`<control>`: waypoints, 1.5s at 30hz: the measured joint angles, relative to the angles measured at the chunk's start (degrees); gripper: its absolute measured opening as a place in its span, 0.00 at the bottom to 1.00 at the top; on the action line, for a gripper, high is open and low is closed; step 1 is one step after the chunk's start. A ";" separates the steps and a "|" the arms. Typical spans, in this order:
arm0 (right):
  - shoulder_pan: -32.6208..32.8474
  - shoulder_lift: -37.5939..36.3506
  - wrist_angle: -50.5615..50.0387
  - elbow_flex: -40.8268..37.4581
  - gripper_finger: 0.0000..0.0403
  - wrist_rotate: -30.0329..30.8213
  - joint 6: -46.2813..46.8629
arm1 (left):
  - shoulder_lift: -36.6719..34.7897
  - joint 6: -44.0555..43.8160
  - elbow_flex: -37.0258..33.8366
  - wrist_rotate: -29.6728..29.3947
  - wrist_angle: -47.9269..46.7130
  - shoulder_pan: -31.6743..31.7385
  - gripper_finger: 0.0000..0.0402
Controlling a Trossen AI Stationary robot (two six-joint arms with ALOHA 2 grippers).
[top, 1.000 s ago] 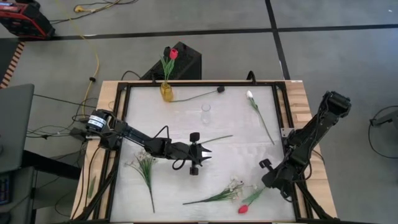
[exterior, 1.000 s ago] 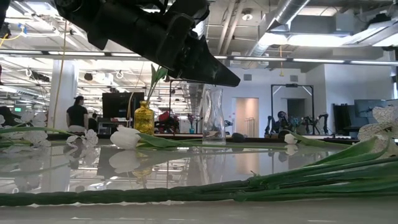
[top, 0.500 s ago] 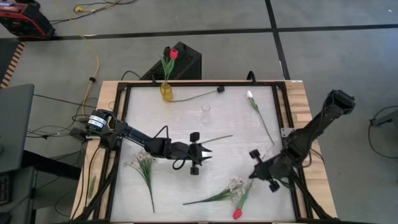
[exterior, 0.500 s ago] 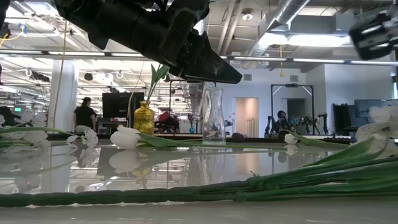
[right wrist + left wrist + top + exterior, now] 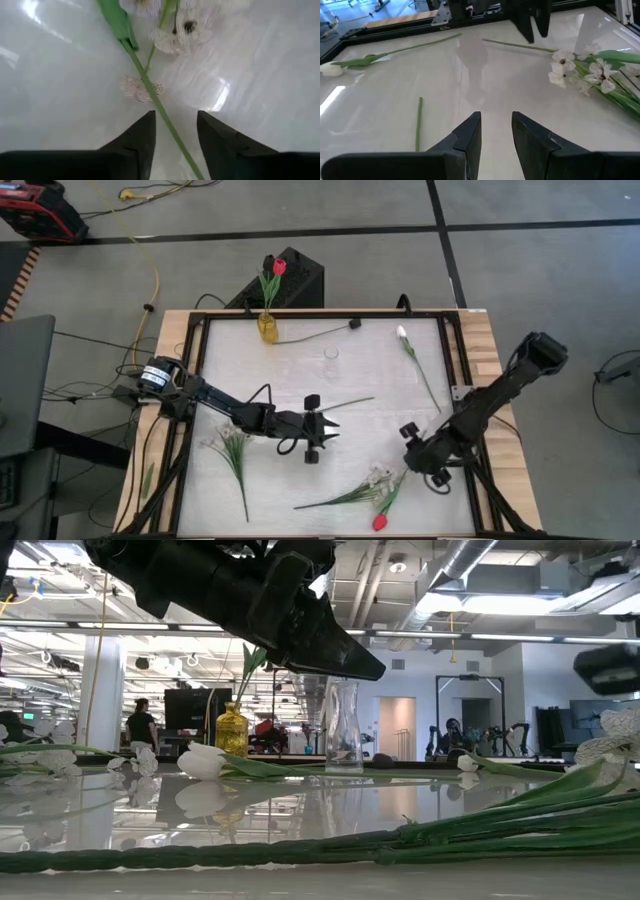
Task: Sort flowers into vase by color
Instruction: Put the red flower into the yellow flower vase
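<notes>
My right gripper (image 5: 408,460) (image 5: 176,116) is open and hangs low over the near right part of the table. Its fingers stand on either side of the red tulip's green stem (image 5: 159,107), which lies flat. The tulip's red head (image 5: 381,522) points at the near edge, next to a sprig of white blossoms (image 5: 372,481). My left gripper (image 5: 332,423) (image 5: 496,117) is open and empty at mid-table, above the surface, beside a bare green stem (image 5: 348,402). A white tulip (image 5: 401,332), a dark-headed flower (image 5: 354,323) and another sprig (image 5: 232,445) lie flat.
A yellow vase (image 5: 267,327) with a red flower (image 5: 278,267) stands at the far edge. A clear glass vase (image 5: 331,360) (image 5: 343,725) stands nearer the middle. A black frame (image 5: 196,360) runs around the white table. People stand in the room behind.
My right gripper has moved toward the table's left and swung round over the red tulip's stem. The tulip has turned about on the table: its head slid toward the near edge and its stem now runs more near-to-far.
</notes>
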 joint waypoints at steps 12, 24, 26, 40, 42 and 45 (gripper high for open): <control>0.73 9.00 0.68 0.26 0.40 -2.59 -2.73 | 0.00 -0.32 -0.11 0.02 -0.90 -1.34 0.24; 1.58 0.64 -0.72 -0.20 0.07 -3.40 -2.60 | -2.94 3.73 -0.20 -3.85 -5.41 -2.91 0.24; 1.58 -2.89 -0.55 -0.15 0.06 -3.46 -2.62 | -4.04 4.22 -0.57 -4.75 -6.86 -3.19 0.24; -5.84 -25.19 15.79 -0.02 0.04 -0.32 -5.52 | -6.80 8.00 -13.75 2.71 27.86 -2.71 0.24; -8.13 -24.86 17.90 -0.02 0.04 1.15 -7.94 | -6.71 8.03 -13.72 4.91 28.54 -2.26 0.24; -12.28 -22.45 22.40 -0.02 0.04 3.22 -10.91 | -5.78 7.93 -12.85 6.40 29.86 -1.67 0.24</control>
